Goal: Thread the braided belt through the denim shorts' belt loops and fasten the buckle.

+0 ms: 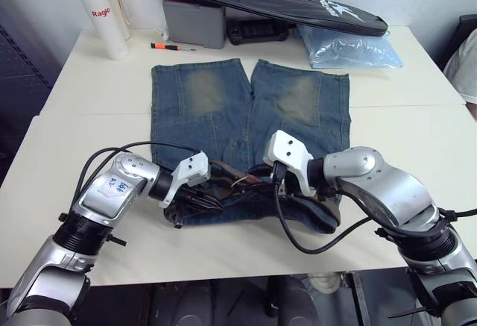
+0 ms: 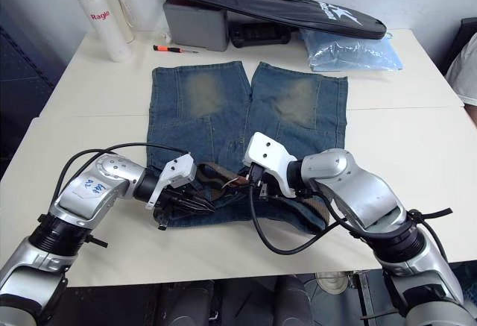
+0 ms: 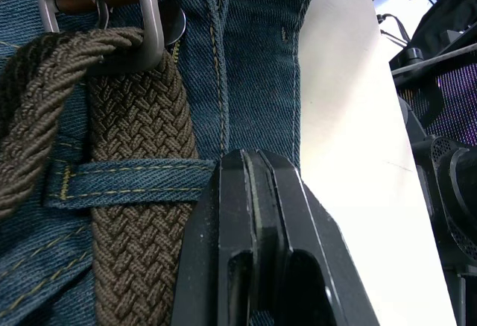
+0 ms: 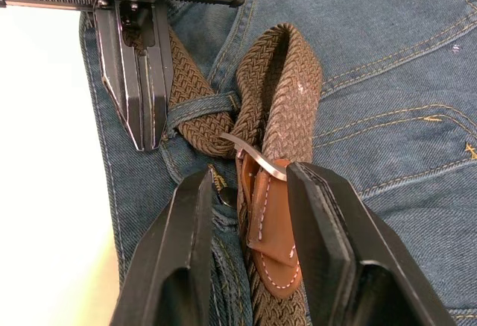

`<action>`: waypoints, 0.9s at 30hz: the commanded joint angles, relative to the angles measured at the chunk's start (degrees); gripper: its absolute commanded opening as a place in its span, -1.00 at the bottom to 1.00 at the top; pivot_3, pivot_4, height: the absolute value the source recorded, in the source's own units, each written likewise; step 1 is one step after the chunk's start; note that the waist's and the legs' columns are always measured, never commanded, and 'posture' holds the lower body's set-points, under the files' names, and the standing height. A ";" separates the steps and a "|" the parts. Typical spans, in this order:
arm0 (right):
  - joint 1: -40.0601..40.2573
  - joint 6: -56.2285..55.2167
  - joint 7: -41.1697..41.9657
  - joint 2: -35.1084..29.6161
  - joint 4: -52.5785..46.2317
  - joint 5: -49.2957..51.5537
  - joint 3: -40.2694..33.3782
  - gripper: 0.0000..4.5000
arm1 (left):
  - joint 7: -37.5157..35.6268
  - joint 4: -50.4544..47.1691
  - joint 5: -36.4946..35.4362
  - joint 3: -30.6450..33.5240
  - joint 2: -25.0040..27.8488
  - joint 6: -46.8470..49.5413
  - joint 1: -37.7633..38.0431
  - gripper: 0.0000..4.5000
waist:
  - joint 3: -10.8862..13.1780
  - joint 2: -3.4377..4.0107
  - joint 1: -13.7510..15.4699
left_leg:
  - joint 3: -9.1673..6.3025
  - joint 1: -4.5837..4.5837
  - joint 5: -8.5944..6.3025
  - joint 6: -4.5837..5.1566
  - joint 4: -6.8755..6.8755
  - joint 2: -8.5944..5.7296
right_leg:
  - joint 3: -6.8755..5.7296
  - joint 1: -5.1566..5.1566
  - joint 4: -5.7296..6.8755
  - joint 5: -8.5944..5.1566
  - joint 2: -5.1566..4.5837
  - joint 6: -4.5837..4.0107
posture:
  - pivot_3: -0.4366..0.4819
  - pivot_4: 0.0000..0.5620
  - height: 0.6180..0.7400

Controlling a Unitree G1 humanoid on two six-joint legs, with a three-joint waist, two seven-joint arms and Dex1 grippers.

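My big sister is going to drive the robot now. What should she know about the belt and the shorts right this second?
Left gripper: fingers shut, empty, tips down on the waistband beside a belt loop.
Right gripper: open, its fingers either side of the belt's tan leather end and the buckle, not clamped on them.
The denim shorts lie flat on the table, waistband toward the robot.
The braided belt already runs under at least one loop and doubles back in a fold near the buckle.
Left to do: fasten the buckle. Whether every loop is threaded cannot be told.
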 commanded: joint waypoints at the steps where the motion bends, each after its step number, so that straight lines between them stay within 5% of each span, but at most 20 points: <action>1: 0.20 0.15 -0.92 0.68 -0.86 -0.20 -0.32 -0.17 | -0.18 -0.97 -0.49 1.12 1.07 0.01 -0.09 -1.00 | 0.00 0.00 0.00 | 0.00 0.00 0.00 0.00 0.00 0.00 | 0.00 0.00 0.00 0.00 0.00 0.00 | -0.05 -0.47 1.00; 11: 1.19 3.93 -1.85 1.22 2.48 0.29 -0.46 -0.17 | -0.26 -0.74 -0.33 0.96 1.30 -0.34 -0.74 -1.00 | 0.00 0.00 -0.06 | 0.00 0.00 0.00 0.00 -0.01 0.00 | 0.00 0.00 0.00 0.00 0.00 0.00 | -0.05 -0.47 1.00; 17: 0.92 6.50 -1.82 1.67 1.82 2.11 -2.28 -1.00 | -0.17 -0.94 -0.35 1.06 1.48 -0.35 -0.55 -1.00 | 0.00 0.00 -0.06 | 0.00 0.00 0.00 0.00 -0.01 0.00 | 0.00 0.00 0.00 0.00 0.00 0.00 | -0.05 -0.47 1.00; 27: 1.03 12.52 -1.56 2.41 1.68 9.17 -9.06 -1.00 | -0.07 0.02 0.01 0.41 0.72 -0.93 -0.98 -1.00 | 0.00 0.00 0.03 | 0.00 -0.01 -0.01 0.01 -0.01 0.00 | 0.00 0.00 -0.01 0.00 0.00 0.00 | -0.05 -0.47 1.00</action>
